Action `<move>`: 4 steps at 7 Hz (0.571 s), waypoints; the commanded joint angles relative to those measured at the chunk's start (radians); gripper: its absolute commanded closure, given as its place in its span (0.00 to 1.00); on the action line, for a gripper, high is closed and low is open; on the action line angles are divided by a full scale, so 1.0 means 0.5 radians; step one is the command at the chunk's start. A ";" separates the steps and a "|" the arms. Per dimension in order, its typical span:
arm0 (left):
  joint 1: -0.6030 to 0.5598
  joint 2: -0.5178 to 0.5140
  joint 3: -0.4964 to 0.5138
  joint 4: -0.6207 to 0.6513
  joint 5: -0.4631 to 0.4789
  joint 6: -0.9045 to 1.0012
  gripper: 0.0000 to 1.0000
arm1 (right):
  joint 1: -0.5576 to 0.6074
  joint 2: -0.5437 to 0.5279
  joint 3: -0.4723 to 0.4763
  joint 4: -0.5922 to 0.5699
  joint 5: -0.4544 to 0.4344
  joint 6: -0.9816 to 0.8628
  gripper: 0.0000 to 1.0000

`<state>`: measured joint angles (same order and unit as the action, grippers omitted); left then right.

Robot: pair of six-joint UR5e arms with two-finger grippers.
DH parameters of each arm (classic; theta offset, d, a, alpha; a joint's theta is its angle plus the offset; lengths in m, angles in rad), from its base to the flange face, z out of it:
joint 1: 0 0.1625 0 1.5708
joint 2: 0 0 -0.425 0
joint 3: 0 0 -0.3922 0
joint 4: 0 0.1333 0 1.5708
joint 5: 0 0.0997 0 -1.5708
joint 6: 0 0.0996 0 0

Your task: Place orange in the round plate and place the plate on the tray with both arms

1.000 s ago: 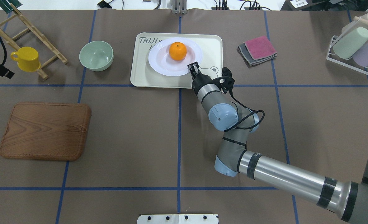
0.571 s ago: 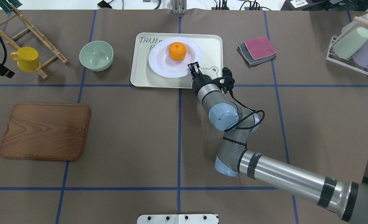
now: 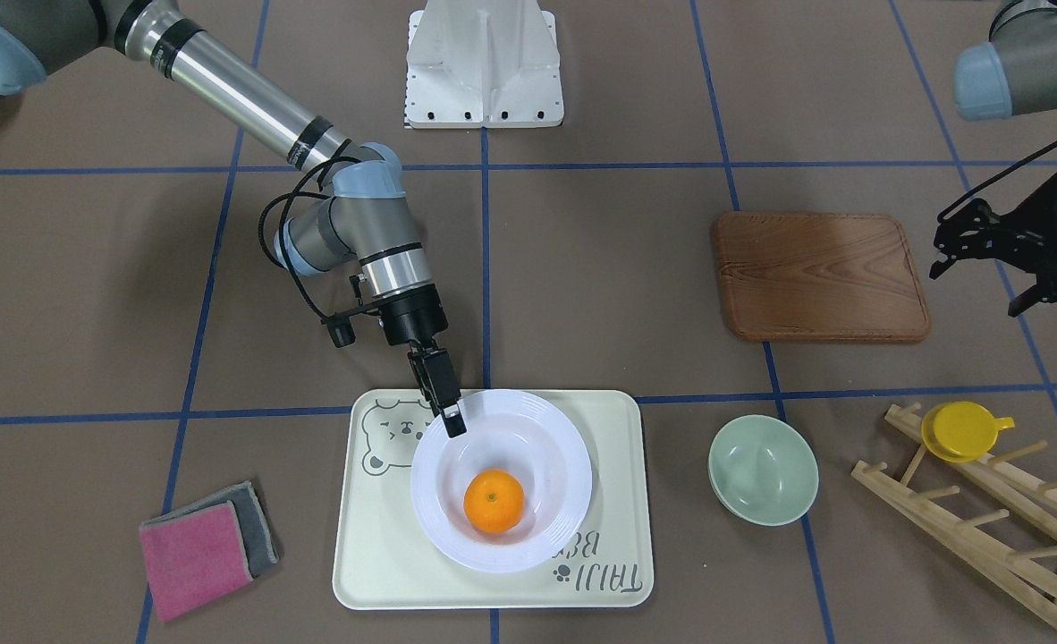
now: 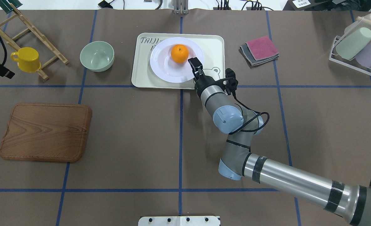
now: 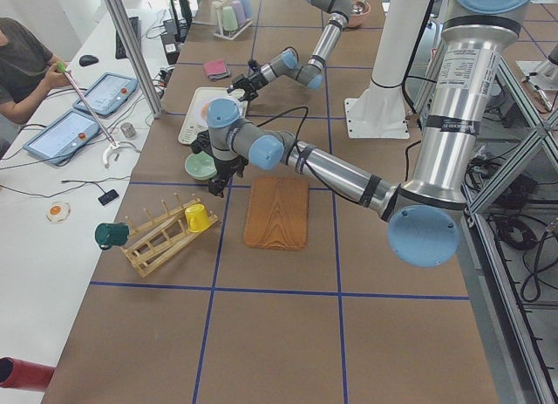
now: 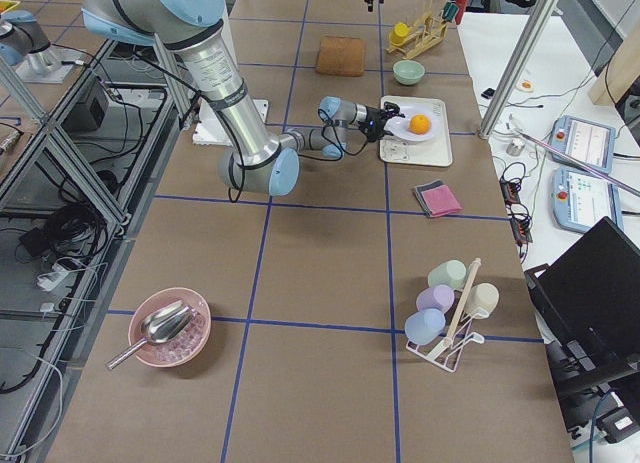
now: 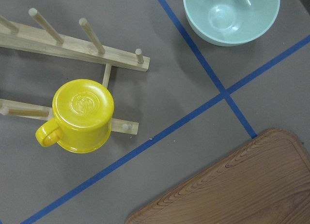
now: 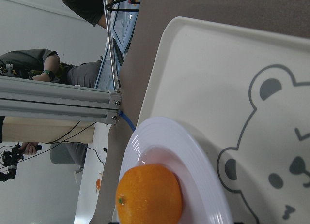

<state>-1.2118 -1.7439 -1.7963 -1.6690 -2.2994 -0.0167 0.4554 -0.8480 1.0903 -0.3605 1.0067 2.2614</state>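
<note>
Bright even lighting, soft shadows, sharp focus

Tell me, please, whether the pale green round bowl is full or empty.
Empty: the pale green round bowl stands upright, showing only its bare inside.

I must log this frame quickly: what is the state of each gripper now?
Left gripper: open, holding nothing.
Right gripper: opening, letting go of the round plate rim.
</note>
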 commanded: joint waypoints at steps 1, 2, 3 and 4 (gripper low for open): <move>0.000 0.000 0.000 0.000 0.000 0.000 0.00 | -0.027 -0.135 0.282 -0.003 -0.001 -0.010 0.15; 0.000 0.000 0.000 0.000 0.000 0.000 0.00 | -0.067 -0.272 0.490 -0.024 0.002 -0.025 0.15; 0.000 0.003 0.000 0.000 0.000 0.000 0.00 | -0.107 -0.380 0.650 -0.028 0.002 -0.037 0.15; 0.000 0.006 0.000 0.000 0.000 0.003 0.00 | -0.131 -0.515 0.833 -0.028 0.014 -0.119 0.17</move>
<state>-1.2119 -1.7426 -1.7963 -1.6689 -2.2994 -0.0165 0.4069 -1.0317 1.4027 -0.3727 1.0093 2.2348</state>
